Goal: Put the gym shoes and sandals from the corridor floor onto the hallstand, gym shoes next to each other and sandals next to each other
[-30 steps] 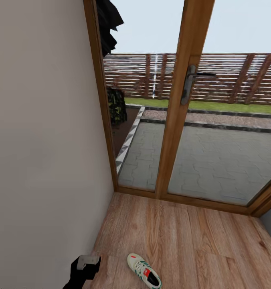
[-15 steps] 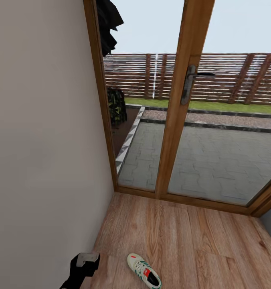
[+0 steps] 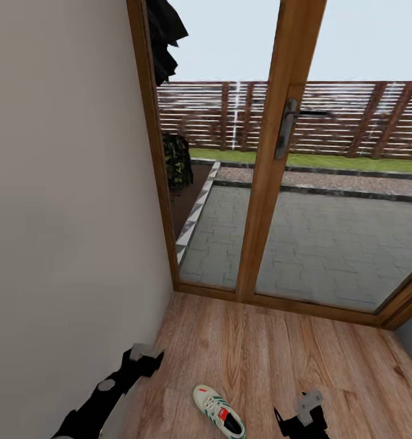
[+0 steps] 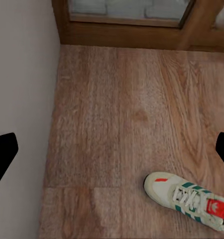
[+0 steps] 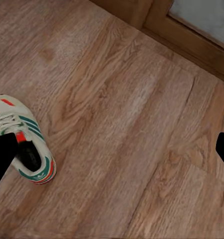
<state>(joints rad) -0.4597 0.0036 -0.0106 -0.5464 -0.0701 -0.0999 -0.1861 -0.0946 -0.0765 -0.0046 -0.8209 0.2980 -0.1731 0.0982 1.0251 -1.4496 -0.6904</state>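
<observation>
Gym shoe (image 3: 219, 413) on floor (image 3: 273, 353) btwn 2 low arms; both fingers (image 4: 3, 154) spread, empty.

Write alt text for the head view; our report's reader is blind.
One white gym shoe with green stripes lies on the wood corridor floor, between the left gripper and right gripper. Ahead, a wood-framed glass door shows a paved yard.

The corridor floor (image 3: 279, 353) is laid in light brown wood-grain planks, bounded at the left by a plain wall and at the far side by a wooden door frame. A single gym shoe (image 3: 218, 411) is seen lying directly on it at the near edge, toe turned toward the far left.
</observation>
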